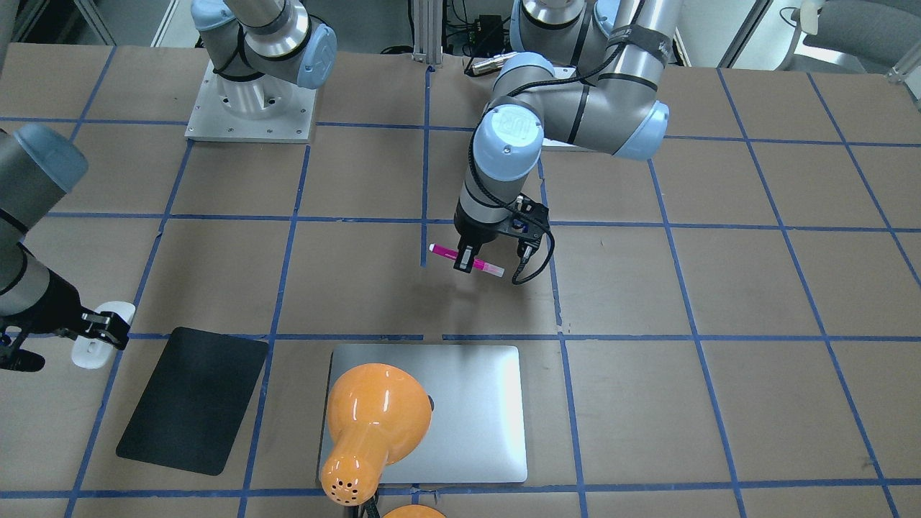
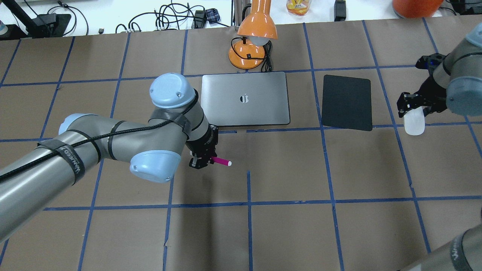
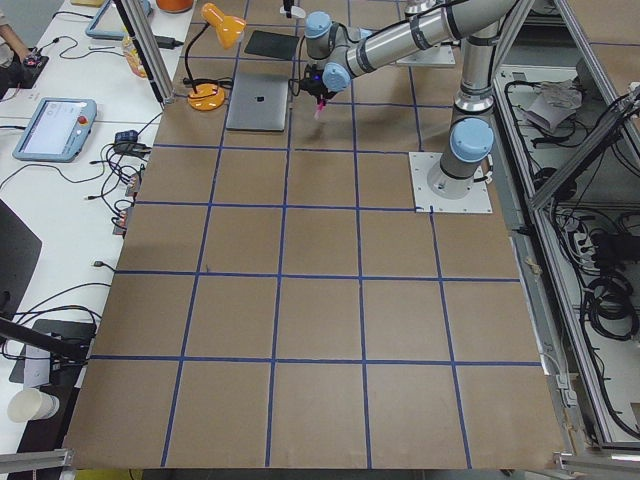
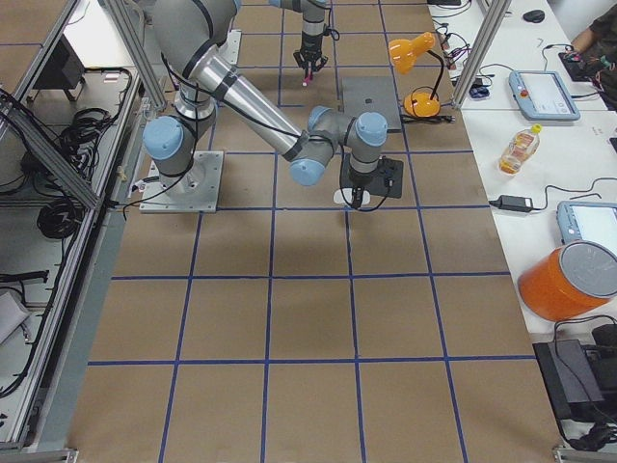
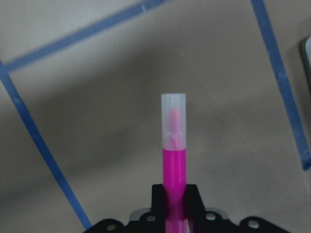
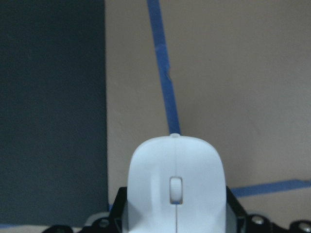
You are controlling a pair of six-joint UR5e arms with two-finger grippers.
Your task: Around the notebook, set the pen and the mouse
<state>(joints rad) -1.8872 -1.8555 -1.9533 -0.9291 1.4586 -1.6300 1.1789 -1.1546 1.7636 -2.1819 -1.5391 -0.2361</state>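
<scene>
Step in hand: transport, with both items gripped and neither yet placed.

Holds the pen (image 2: 222, 162) in the left claw (image 2: 201, 162), clamped on the magenta barrel with the pale cap projecting forward. Judged from the shadow beneath to be raised off the surface (image 2: 286, 169), near the robot-side edge of the notebook (image 2: 244, 98) but apart from it.

Holds the mouse (image 2: 414, 124) in the right claw (image 2: 413, 107), closed on its rear flanks, well apart from the notebook and beyond the black mat (image 2: 347, 102). Lifted off the surface.

Next:
1. Lower the pen flat beside the notebook, then release.
2. Carry the mouse onto the mat.
3. Keep clear of the orange desk lamp (image 2: 253, 41) at the notebook's far edge.
</scene>
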